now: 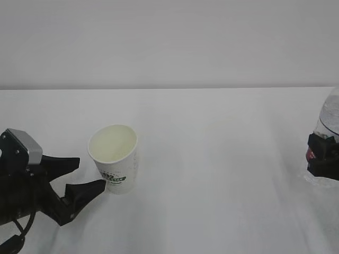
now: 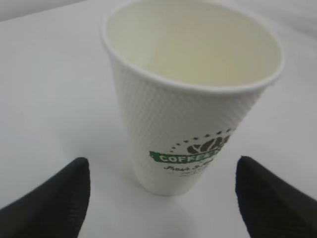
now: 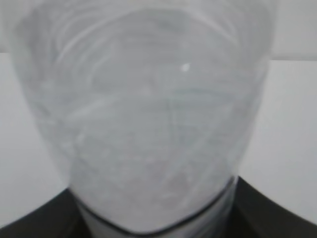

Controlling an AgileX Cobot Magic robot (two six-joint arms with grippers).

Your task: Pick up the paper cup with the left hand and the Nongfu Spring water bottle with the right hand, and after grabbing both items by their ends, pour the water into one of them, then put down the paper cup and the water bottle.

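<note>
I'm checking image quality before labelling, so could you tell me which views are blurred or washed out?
Exterior view: bright, low contrast, table nearly merging with the wall; cup readable, bottle cut off at the right edge. Left wrist view: cup fairly sharp, fingertips soft. Right wrist view: bottle fills the frame, badly out of focus.

White tabletop (image 1: 212,159) seen across lower two-thirds of exterior view, from 9 to 3 o'clock. Plain pale grey wall (image 1: 169,42) seen behind, toward 12 o'clock, met along straight horizontal edge. Lighting soft, even; faint shadows cast on tabletop. Floor, windows not shown.
</note>
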